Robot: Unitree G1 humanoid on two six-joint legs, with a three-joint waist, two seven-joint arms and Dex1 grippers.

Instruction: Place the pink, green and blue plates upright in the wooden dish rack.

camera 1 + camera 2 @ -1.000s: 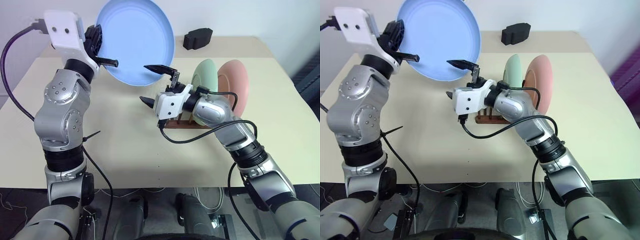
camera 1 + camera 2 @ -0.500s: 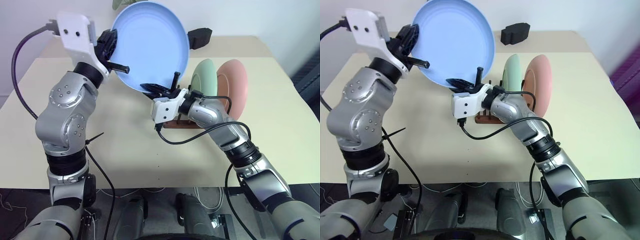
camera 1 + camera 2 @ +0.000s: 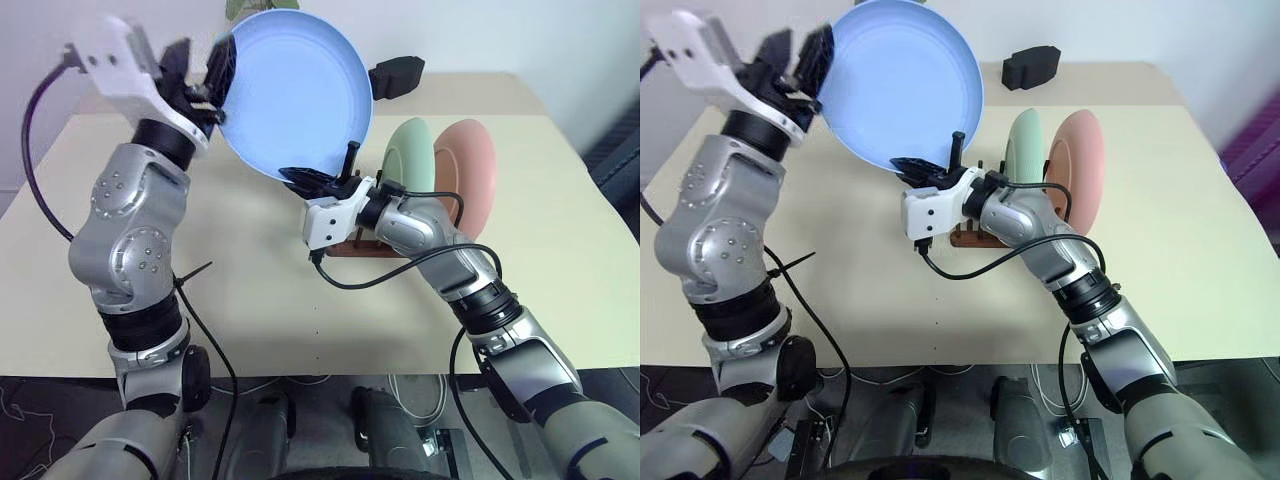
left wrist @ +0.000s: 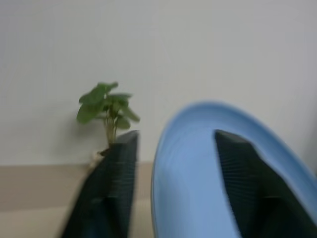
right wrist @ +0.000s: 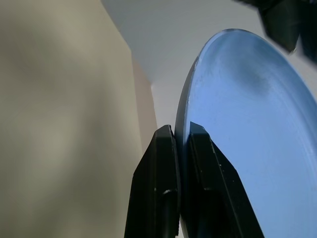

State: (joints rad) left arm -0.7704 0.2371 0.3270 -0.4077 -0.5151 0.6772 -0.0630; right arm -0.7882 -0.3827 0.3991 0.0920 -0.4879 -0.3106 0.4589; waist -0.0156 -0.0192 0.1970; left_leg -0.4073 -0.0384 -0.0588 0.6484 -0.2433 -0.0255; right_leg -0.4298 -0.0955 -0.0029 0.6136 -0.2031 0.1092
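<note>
The blue plate (image 3: pixel 295 95) is showing a plain light blue, unpatterned. Below it, the green plate (image 3: pixel 410 150) is showing pale mint and the pink plate (image 3: pixel 470 170) salmon. The rack (image 3: pixel 355 245) is looking dark brown, the table (image 3: pixel 250 290) cream, the block (image 3: pixel 397 75) black.

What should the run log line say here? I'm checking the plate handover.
phase: handover | blue plate: held upright above table | right gripper: shut on its lower rim | left gripper: open astride its rim | green plate, pink plate: in wooden dish rack
</note>
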